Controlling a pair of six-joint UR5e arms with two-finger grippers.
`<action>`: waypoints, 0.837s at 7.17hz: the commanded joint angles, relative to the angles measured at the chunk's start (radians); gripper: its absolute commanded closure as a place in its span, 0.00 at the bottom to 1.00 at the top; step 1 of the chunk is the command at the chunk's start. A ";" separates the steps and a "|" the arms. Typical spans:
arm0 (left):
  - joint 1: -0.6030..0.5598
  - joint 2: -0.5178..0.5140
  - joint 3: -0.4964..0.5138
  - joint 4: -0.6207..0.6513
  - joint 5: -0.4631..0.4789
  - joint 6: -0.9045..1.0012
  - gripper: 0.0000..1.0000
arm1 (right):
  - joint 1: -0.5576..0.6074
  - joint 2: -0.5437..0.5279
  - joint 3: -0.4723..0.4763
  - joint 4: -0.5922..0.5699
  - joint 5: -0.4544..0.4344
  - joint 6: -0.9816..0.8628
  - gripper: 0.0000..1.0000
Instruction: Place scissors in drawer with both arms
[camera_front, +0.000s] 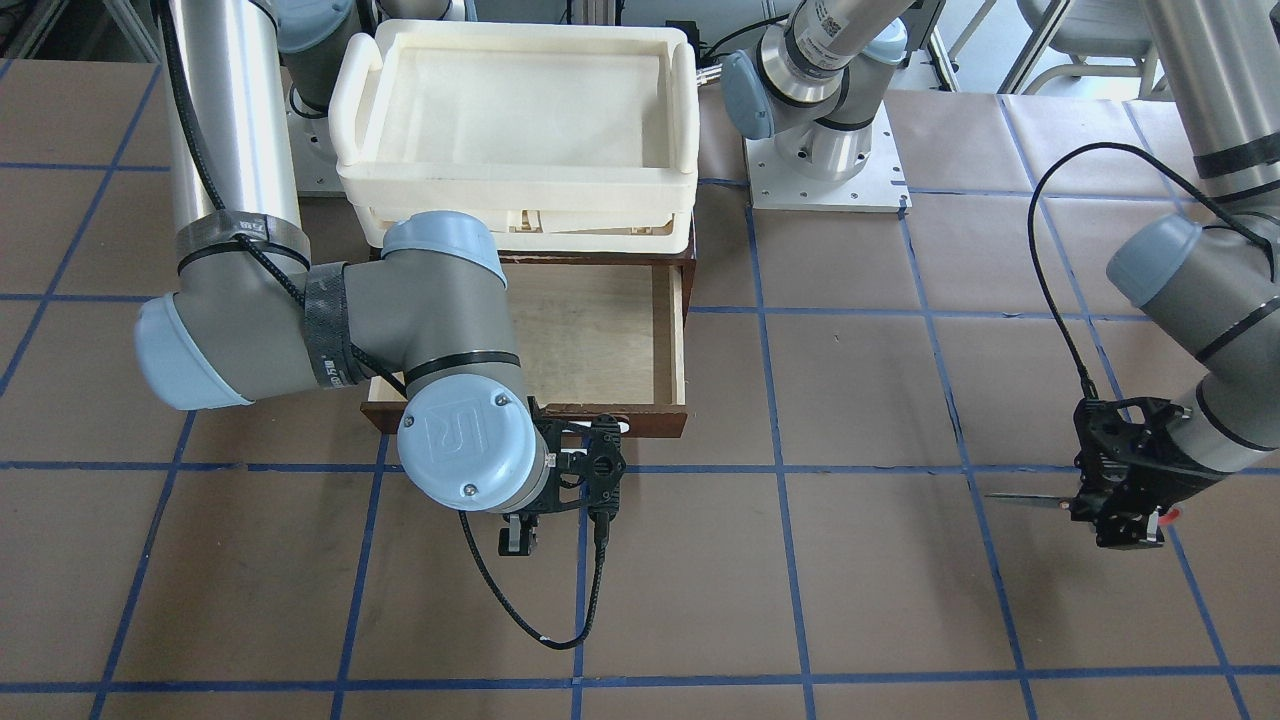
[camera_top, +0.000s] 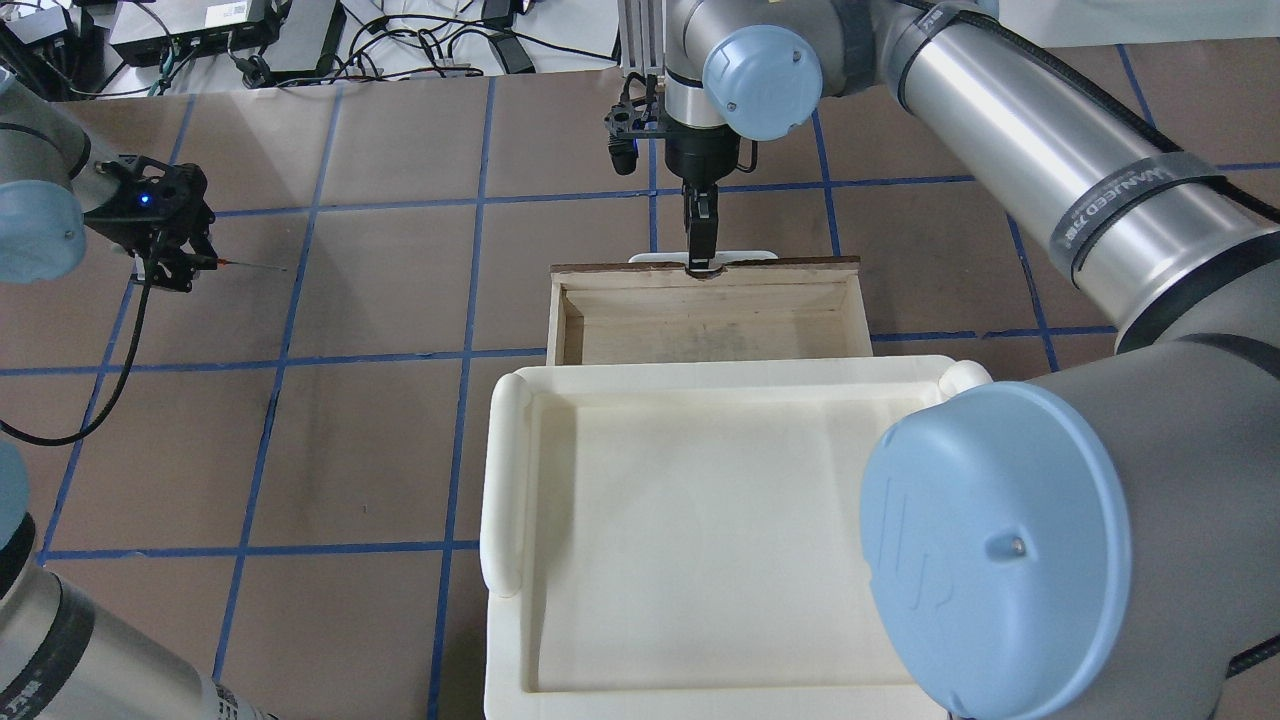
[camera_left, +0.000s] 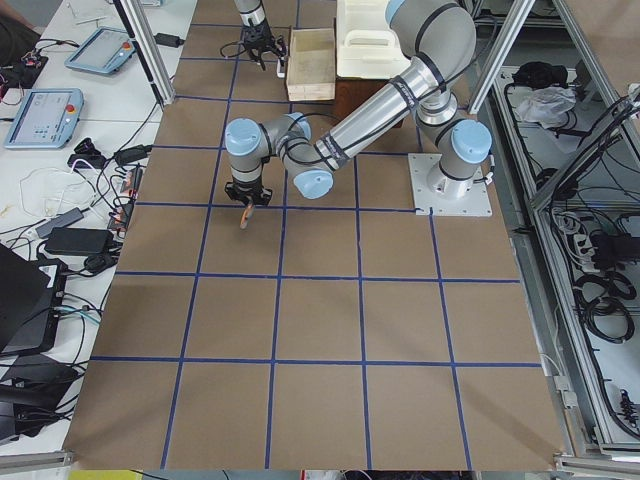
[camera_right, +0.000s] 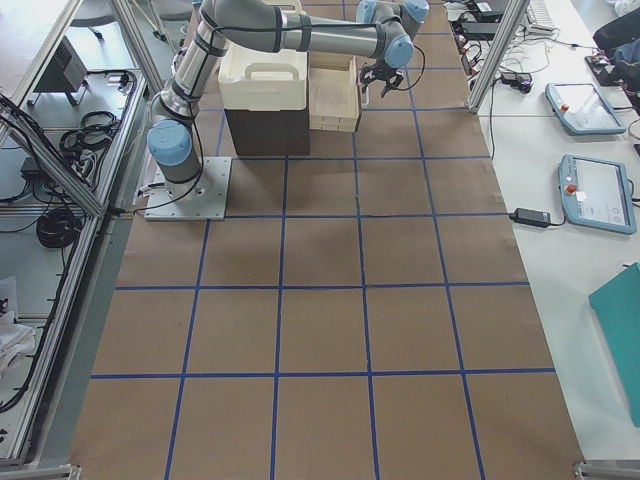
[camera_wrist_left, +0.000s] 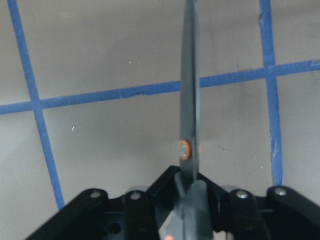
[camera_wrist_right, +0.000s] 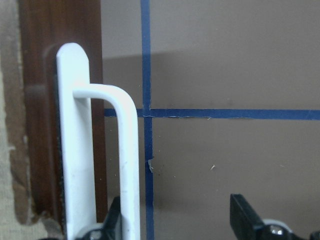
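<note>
The dark brown drawer (camera_top: 600, 271) stands pulled open and shows an empty pale plywood interior (camera_front: 590, 340). My right gripper (camera_top: 700, 245) is at the middle of its white bar handle (camera_wrist_right: 127, 165). In the right wrist view the gripper (camera_wrist_right: 180, 220) is open, with the bar between its fingers, close to the left one. My left gripper (camera_front: 1120, 500) is far off to the side, above the table. It is shut on the handles of the scissors (camera_wrist_left: 189, 100), whose slim blades (camera_top: 250, 266) stick out level toward the drawer's side.
A cream-white plastic tray (camera_top: 510, 470) sits on the cabinet above the drawer, on the robot's side. My right arm's wrist (camera_front: 470, 445) hides the middle of the drawer front in the front view. Brown table with a blue tape grid (camera_front: 780, 560) lies between the two grippers.
</note>
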 joint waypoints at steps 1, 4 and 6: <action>0.001 -0.001 0.000 0.001 -0.001 0.001 0.84 | 0.000 0.015 -0.008 -0.045 -0.001 -0.025 0.25; -0.001 0.001 0.027 -0.011 0.003 0.005 0.84 | -0.002 0.016 -0.009 -0.079 -0.023 -0.066 0.25; -0.010 0.050 0.029 -0.091 0.000 -0.007 0.84 | -0.014 0.015 -0.009 -0.080 -0.021 -0.066 0.25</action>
